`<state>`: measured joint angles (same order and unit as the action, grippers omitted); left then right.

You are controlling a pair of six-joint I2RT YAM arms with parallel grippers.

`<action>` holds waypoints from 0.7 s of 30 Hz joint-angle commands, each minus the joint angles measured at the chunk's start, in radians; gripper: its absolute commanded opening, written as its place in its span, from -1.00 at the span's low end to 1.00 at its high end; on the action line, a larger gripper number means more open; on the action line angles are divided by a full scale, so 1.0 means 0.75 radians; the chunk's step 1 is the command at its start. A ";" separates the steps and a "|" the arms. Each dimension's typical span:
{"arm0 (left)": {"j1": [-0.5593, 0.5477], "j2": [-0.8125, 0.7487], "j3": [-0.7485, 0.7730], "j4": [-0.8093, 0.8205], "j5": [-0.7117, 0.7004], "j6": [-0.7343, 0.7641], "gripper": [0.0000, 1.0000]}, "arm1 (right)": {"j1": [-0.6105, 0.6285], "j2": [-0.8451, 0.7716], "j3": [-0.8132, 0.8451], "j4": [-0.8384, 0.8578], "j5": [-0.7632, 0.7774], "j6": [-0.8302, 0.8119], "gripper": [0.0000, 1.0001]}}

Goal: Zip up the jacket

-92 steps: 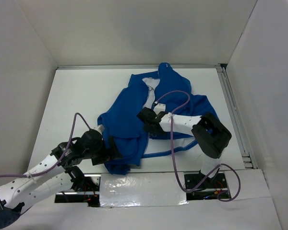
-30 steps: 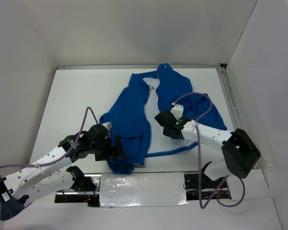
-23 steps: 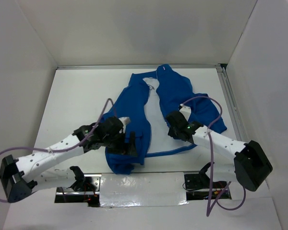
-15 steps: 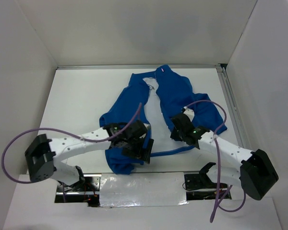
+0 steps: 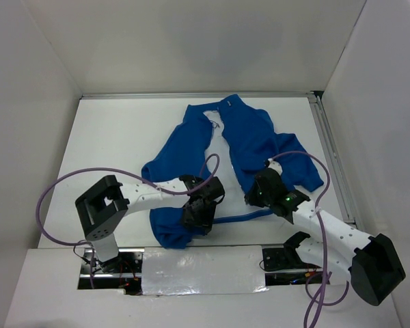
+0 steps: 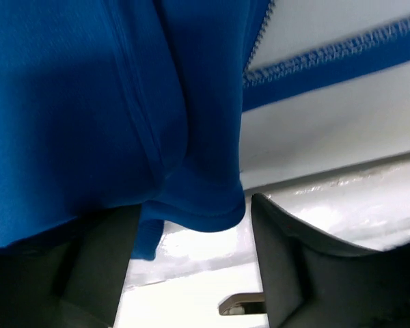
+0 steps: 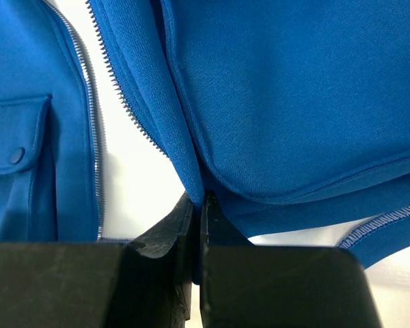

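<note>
The blue jacket [image 5: 191,147] lies open on the table, the white table showing between the two front panels. My left gripper [image 5: 199,216] is at the left panel's lower hem. In the left wrist view its jaws stand apart, a rounded fold of the jacket [image 6: 198,205] hangs between the fingers [image 6: 102,260], and the left gripper [image 6: 191,273] holds nothing tight. My right gripper [image 5: 255,195] is shut on the right panel's front edge. In the right wrist view the right gripper [image 7: 199,205] pinches the jacket [image 7: 294,102] just beside the pale zipper teeth [image 7: 133,116].
White walls stand round the white table [image 5: 102,130]. A shiny metal strip [image 5: 205,263] runs along the near edge, and a rail [image 5: 331,157] runs along the right side. Purple cables loop above both arms. A snap pocket [image 7: 17,154] lies on the other panel.
The left arm has swung right along the lower hem and its jaws have narrowed. The right gripper has dragged the right panel toward the near right, spreading the jacket open.
</note>
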<state>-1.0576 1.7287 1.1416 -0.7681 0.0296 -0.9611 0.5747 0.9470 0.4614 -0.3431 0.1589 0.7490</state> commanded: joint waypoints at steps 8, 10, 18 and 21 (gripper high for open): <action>-0.009 0.039 0.039 0.046 -0.031 -0.005 -1.00 | -0.010 0.040 -0.036 0.075 -0.054 -0.017 -1.00; -0.005 -0.006 0.008 0.081 -0.031 0.017 -1.00 | -0.009 0.042 -0.038 0.091 -0.081 -0.027 -1.00; -0.005 -0.396 -0.166 0.293 -0.068 0.083 -1.00 | -0.012 0.010 -0.061 0.232 -0.240 -0.084 -1.00; -0.005 -0.676 -0.293 0.488 -0.050 0.124 -1.00 | -0.020 -0.056 -0.091 0.345 -0.358 -0.101 -1.00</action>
<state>-1.0573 1.3712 0.9733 -0.5602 -0.0055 -0.9127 0.5671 0.9588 0.4114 -0.2157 0.0101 0.7006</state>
